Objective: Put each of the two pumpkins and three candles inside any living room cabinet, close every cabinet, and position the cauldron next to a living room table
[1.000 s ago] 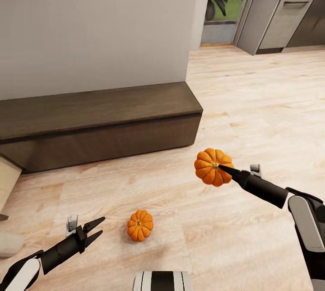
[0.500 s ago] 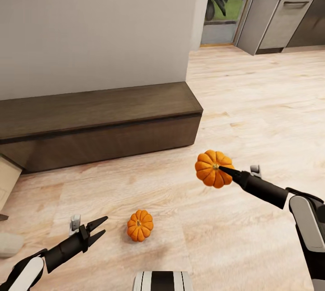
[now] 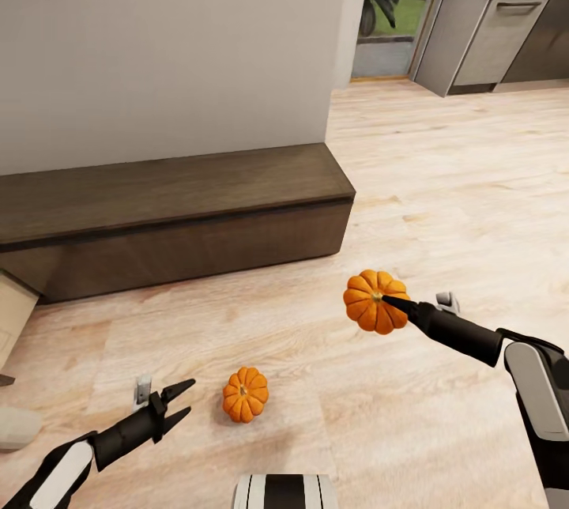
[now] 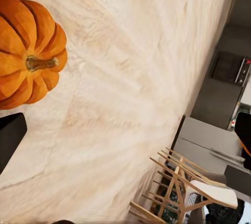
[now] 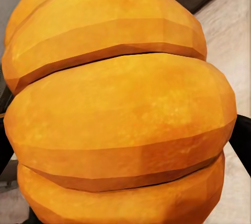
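Observation:
My right gripper (image 3: 382, 301) is shut on one orange ribbed pumpkin (image 3: 374, 301), held above the wooden floor; the right wrist view sees this pumpkin (image 5: 120, 109) very close. The other pumpkin (image 3: 245, 394) rests on the floor, stem up. Left of it, a short gap away, my left gripper (image 3: 190, 398) hangs open just above the floor. The left wrist view shows that pumpkin (image 4: 29, 51) beside one dark fingertip (image 4: 9, 138). The long, low dark-brown cabinet (image 3: 174, 216) stands against the wall behind, its visible front shut.
A pale beige panel (image 3: 12, 311) juts out at the cabinet's left end. A beige-grey lump (image 3: 16, 426) lies at the picture's left edge; I cannot tell what it is. Kitchen units (image 3: 506, 35) stand far right, a wooden chair in front of them.
My left gripper has slid right and lower, closer to the floor pumpkin. My right gripper has sunk slightly with its pumpkin.

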